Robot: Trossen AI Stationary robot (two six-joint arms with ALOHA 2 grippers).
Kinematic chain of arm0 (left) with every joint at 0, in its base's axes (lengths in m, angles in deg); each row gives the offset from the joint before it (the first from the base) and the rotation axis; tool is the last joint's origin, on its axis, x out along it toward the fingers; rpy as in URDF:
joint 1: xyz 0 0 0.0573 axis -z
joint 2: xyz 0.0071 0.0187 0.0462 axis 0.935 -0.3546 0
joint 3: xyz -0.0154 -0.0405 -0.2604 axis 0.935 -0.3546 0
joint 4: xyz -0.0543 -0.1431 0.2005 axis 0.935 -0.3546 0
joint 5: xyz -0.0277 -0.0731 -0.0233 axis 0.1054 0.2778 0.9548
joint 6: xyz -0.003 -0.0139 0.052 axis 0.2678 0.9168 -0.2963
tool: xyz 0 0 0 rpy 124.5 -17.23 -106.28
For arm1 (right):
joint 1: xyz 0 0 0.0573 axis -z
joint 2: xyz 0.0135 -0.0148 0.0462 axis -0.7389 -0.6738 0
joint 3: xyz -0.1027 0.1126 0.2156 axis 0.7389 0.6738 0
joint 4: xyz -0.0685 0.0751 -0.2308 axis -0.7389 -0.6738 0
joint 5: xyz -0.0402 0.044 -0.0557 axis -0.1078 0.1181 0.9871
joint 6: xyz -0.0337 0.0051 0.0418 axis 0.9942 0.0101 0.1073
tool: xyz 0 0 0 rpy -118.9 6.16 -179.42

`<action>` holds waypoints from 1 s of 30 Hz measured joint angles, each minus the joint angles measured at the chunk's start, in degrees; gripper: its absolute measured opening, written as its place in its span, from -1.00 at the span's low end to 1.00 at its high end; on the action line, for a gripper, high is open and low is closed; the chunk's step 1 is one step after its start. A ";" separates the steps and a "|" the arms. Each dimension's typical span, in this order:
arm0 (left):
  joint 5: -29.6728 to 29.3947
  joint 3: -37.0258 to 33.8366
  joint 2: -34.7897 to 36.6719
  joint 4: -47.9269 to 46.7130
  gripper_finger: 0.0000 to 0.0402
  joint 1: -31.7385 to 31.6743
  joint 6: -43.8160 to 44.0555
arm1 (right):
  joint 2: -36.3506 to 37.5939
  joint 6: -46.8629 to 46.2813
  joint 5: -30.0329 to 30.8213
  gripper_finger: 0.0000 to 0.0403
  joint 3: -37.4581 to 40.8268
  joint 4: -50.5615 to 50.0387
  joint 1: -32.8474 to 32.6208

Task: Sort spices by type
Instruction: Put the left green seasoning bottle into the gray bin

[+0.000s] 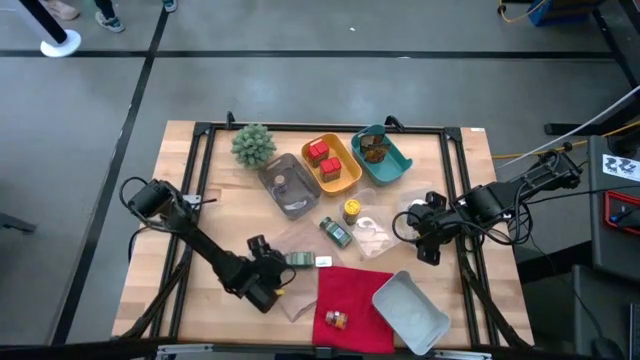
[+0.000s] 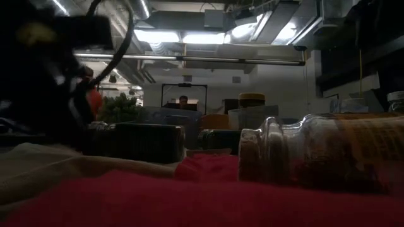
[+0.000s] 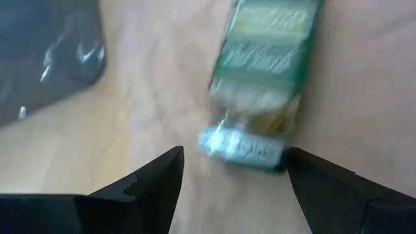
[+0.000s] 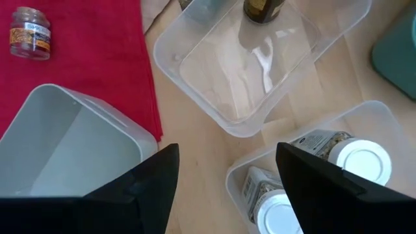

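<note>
A green spice jar [image 3: 263, 78] lies flat on a beige cloth at the front left, its flat pale end [image 3: 242, 147] nearest my left gripper [image 3: 234, 179]. That gripper is open, and its fingers stand on either side of that end without touching it. In the high view the jar [image 1: 300, 260] lies just right of my left gripper [image 1: 279, 268]. My right gripper [image 4: 227, 182] hangs open above two white-capped jars [image 4: 354, 159] in a clear tray. A brown jar [image 1: 336, 320] lies on its side on the red cloth [image 1: 355, 290].
Along the far edge stand a spiky plant [image 1: 253, 145], a grey tray [image 1: 285, 185], an orange tray [image 1: 340, 180] with red tins and a teal tray [image 1: 395, 165] with brown jars. Mid-table a yellow-capped jar [image 1: 352, 210] stands and a green jar [image 1: 336, 232] lies on its side. A white tray [image 1: 412, 312] sits at front right.
</note>
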 joint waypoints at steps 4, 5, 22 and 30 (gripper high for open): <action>-0.99 -3.83 -0.04 2.03 0.31 0.94 4.52 | 0.00 0.00 0.96 0.27 0.00 -0.02 -0.01; -1.90 -4.76 -0.02 3.73 0.31 1.26 4.63 | 0.00 0.00 0.96 0.27 0.00 0.00 0.00; -16.40 -13.15 0.00 21.99 0.31 8.01 4.95 | 0.00 0.00 1.04 0.27 0.09 1.88 -0.01; -20.55 -17.85 0.00 30.09 0.31 9.58 5.94 | 0.00 0.00 1.07 0.27 0.09 1.90 0.00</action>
